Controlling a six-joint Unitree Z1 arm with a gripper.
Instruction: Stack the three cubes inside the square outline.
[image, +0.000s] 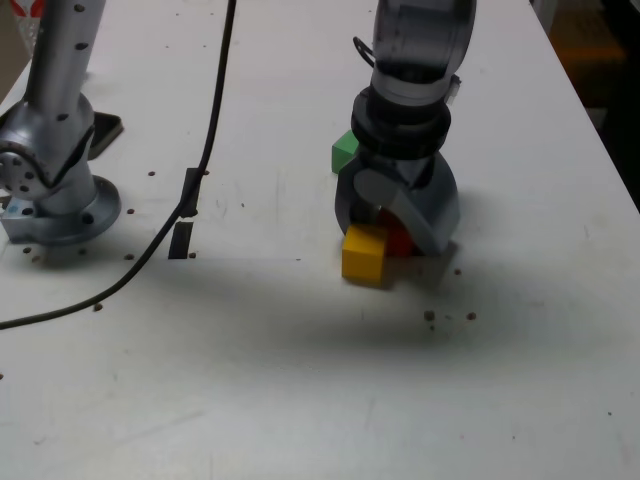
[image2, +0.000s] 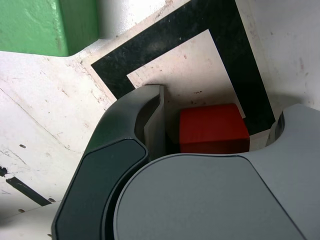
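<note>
The red cube rests on the white centre of the square outline, near one of its corners. My gripper stands open around it, with a gap on each side between cube and fingers. In the exterior view the gripper points down at the table, and the red cube shows only as a sliver between the jaws. The yellow cube sits on the table right against the gripper's near side. The green cube lies just behind the gripper, outside the outline.
The arm's base stands at the exterior view's left. A black cable runs past it across the table. Two short black tape strips lie beside the cable. The table's edge runs along the exterior view's right.
</note>
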